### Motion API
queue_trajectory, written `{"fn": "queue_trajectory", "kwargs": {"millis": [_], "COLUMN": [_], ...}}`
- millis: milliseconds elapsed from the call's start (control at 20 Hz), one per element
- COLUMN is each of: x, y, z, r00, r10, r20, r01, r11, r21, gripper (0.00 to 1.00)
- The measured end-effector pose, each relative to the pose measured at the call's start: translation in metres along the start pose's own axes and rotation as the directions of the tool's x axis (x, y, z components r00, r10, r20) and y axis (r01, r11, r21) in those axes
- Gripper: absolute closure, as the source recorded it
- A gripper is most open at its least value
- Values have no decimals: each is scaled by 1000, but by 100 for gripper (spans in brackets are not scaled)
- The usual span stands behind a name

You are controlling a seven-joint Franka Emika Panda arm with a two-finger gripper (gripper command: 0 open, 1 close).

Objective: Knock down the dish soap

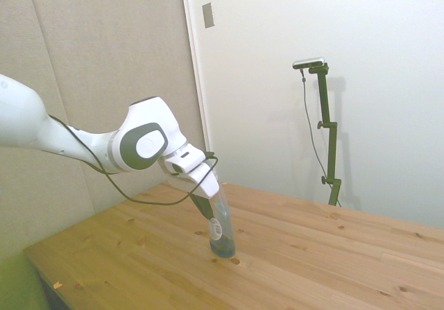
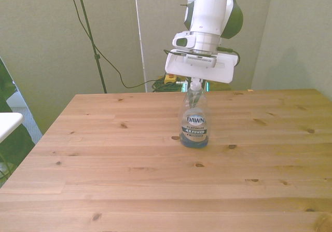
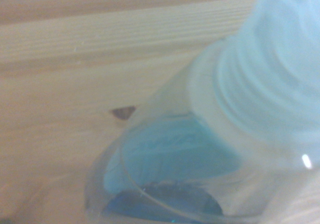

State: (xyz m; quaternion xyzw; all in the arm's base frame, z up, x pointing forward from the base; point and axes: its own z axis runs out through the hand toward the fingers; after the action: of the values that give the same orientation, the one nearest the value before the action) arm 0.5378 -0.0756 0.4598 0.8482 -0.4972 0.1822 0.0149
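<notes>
Contact step: gripper (image 1: 206, 211) pressed against upper part of dish soap (image 2: 194, 120); finger opening hidden, cannot tell, no grasp visible. Bottle near middle of table (image 2: 104, 180), base down, perhaps slightly tilted. Next: firm sideways push near cap to topple it.

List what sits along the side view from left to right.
White robot arm → its tool → slim clear dish soap bottle with blue liquid, upright on the wooden table.
</notes>
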Motion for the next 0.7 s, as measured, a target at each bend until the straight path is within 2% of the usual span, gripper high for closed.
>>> {"fn": "queue_trajectory", "kwargs": {"millis": [250,700], "x": [30,65], "y": [-37,-93], "z": [14,36], "r00": [998,993], "r10": [52,94], "r20": [-30,-75], "r01": [-51,-89], "r11": [998,994], "r21": [25,62], "gripper": [100,100]}}
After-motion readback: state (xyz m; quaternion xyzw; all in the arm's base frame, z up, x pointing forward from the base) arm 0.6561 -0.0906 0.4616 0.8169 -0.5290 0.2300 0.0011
